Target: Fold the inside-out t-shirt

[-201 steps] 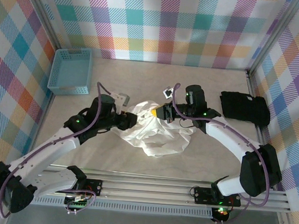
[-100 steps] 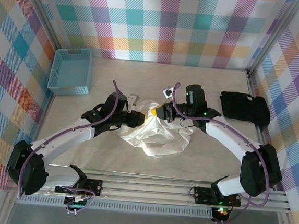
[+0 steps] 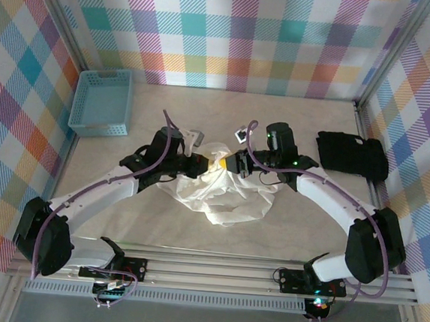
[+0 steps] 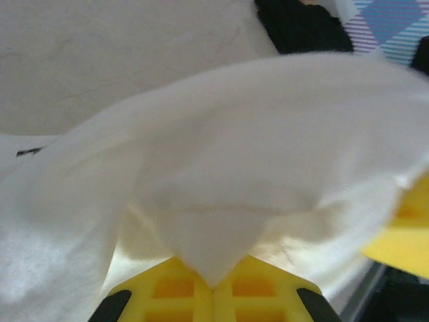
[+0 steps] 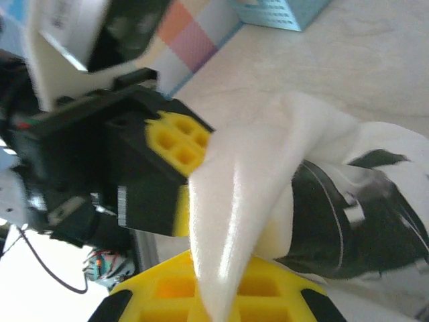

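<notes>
Left gripper (image 3: 202,164) and right gripper (image 3: 227,162), tips almost together, both pinch the crumpled white cotton t-shirt (image 3: 230,198) at its raised edge; its bulk spreads toward five o'clock.

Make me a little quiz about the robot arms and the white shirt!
1. True or false: the t-shirt lies flat and neatly folded.
2. Where is the black folded garment? A: on the table's right side, apart from the t-shirt. B: under the t-shirt. C: in the left gripper.
3. Fill in: the left gripper and the right gripper are both shut on the white ____.
Key: 1 false, it is bunched up; 2 A; 3 t-shirt.
</notes>
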